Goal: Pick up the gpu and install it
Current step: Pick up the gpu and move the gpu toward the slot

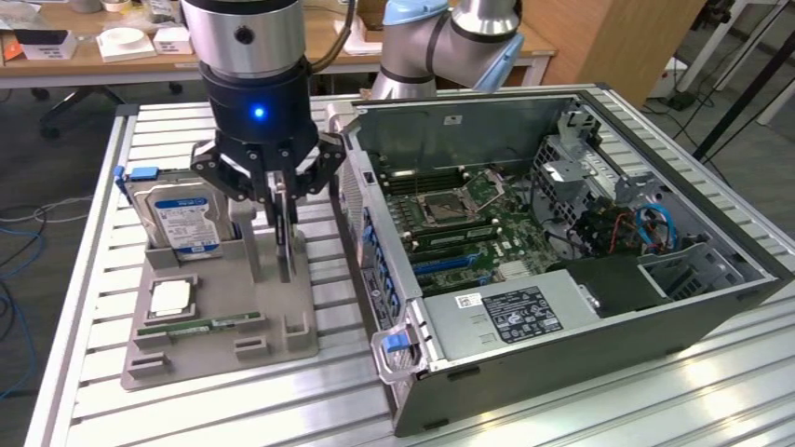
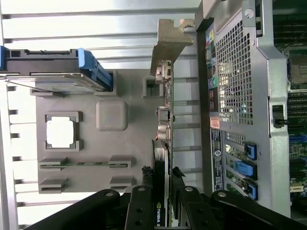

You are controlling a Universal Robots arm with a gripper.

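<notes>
- The pincer [image 1: 278,191] pinched the gpu [image 1: 287,247] near its top edge, one finger against each face.
- The gpu hung on edge above the gray holder tray [image 1: 223,289], between the hard drive [image 1: 184,219] and the open computer case [image 1: 597,358].
- Tray and case sat on the slatted desk [image 1: 186,419].
</notes>
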